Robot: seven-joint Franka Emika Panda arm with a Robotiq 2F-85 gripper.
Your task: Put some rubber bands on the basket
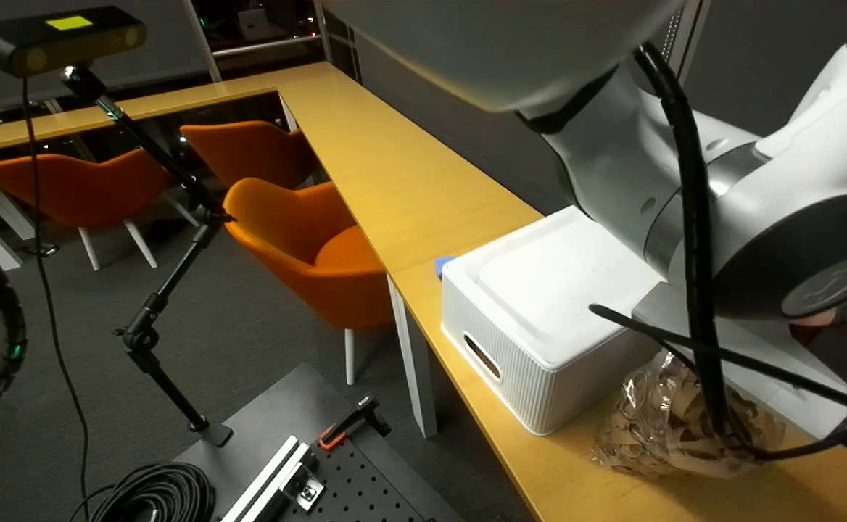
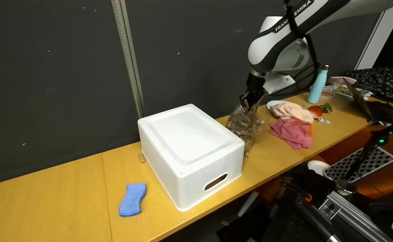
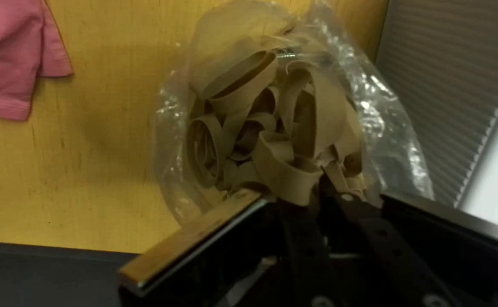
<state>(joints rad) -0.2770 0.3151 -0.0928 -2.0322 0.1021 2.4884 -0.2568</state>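
Note:
Wide tan rubber bands (image 3: 236,128) fill an open clear plastic bag (image 3: 389,123) on the table. The bag shows in both exterior views (image 1: 634,435) (image 2: 240,122). My gripper (image 3: 317,187) points down into the bag's mouth. Its fingertips are close together and appear shut on a rubber band (image 3: 281,172) that curls up from between them; the view is dark there. In an exterior view my gripper (image 2: 248,102) is at the bag's top. The white ribbed basket (image 2: 186,137) (image 1: 554,283) stands beside the bag, a flat recessed top facing up. Its wall shows in the wrist view (image 3: 449,64).
A blue sponge (image 2: 132,199) lies beyond the basket. A small tan piece (image 2: 141,158) lies at the basket's side. A pink cloth (image 2: 294,132), a peach cloth (image 2: 290,111) and a blue bottle (image 2: 317,85) lie past the bag. A dark wall (image 2: 65,84) backs the table.

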